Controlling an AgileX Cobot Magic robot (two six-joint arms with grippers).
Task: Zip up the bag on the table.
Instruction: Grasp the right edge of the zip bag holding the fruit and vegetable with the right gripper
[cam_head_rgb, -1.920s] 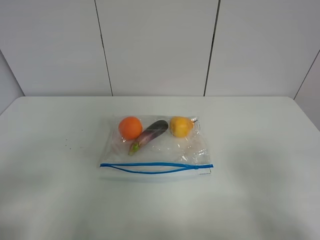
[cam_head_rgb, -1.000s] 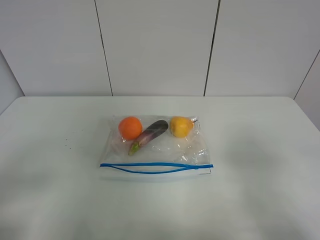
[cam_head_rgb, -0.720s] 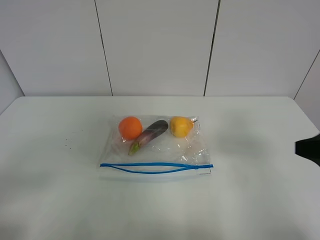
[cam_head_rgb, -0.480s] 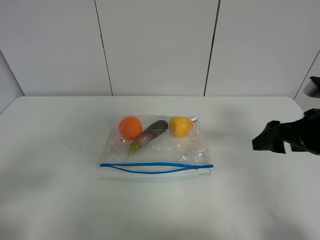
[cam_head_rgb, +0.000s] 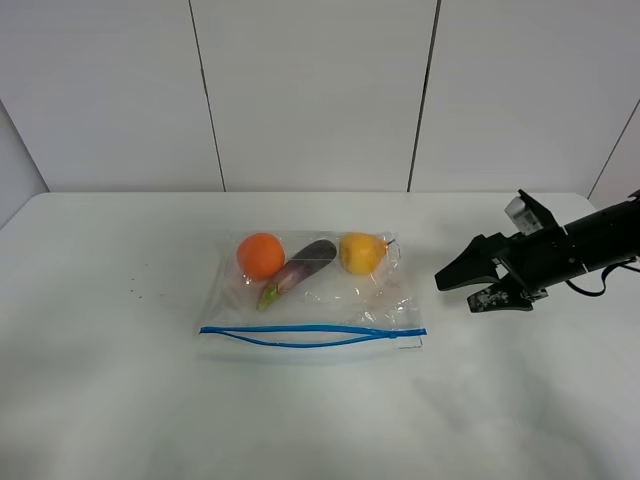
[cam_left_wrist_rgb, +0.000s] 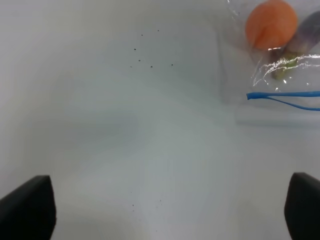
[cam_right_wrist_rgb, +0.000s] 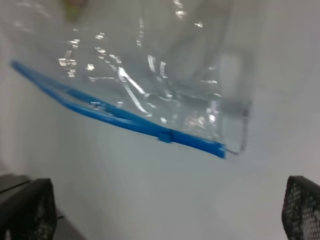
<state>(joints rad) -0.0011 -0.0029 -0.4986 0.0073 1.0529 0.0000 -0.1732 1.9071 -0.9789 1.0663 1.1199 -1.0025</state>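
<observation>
White wall panels (cam_head_rgb: 310, 90) at the back, and a big white table (cam_head_rgb: 90, 400) fills pretty much everything else.

Going from the left: the left gripper (cam_left_wrist_rgb: 162, 210) doesn't show in the overhead shot. Its own camera catches two dark fingertips (cam_left_wrist_rgb: 25, 207) spread wide over bare tabletop with nothing between them, and the near corner of the bag (cam_head_rgb: 350, 300) is out ahead of it. A few tiny dark specks (cam_head_rgb: 135, 292) dot the table at roughly 9 o'clock from the bag.

The bag lies flat around the middle of the table. Inside, along its 12 o'clock edge, there's an orange (cam_head_rgb: 261, 255), then an eggplant (cam_head_rgb: 300, 268) lying slantwise, then a yellow fruit (cam_head_rgb: 361, 252). The blue zipper strip (cam_head_rgb: 310, 333) runs along the 6 o'clock edge, and its two lines bow apart in the middle, so it's not sealed.

Over at 3 o'clock from the bag sits the right gripper (cam_head_rgb: 455, 296), pointing at the bag but clearly apart from it. Its jaws are wide apart and empty. Can't tell if it's touching the table.
</observation>
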